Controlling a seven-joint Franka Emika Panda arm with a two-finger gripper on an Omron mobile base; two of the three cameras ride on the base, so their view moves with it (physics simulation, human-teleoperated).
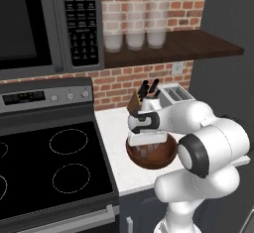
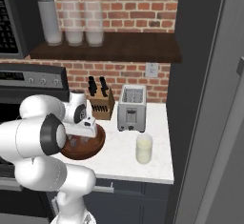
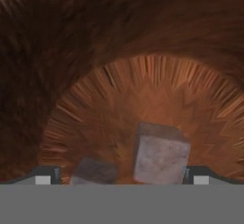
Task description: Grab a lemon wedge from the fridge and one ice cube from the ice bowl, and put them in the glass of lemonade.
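Note:
My gripper (image 3: 121,175) hangs open, low inside the dark wooden ice bowl (image 3: 143,89). A pale grey ice cube (image 3: 159,154) sits between the fingertips, nearer the right one, and another cube (image 3: 95,171) lies to its left. From the base cameras, the hand (image 1: 148,137) reaches down into the ice bowl (image 1: 168,157) on the counter. The glass of lemonade (image 2: 144,148) stands to the right of the ice bowl (image 2: 93,147), near the counter's front edge. The grey fridge (image 2: 209,99) rises at the right. The lemon wedge is out of view.
A toaster (image 2: 132,107) and a knife block (image 2: 100,101) stand behind the bowl against the brick wall. Three frosted jars (image 2: 71,23) sit on the shelf above. The black stove (image 1: 49,167) adjoins the counter (image 1: 116,147) on the left, under a microwave (image 1: 44,24).

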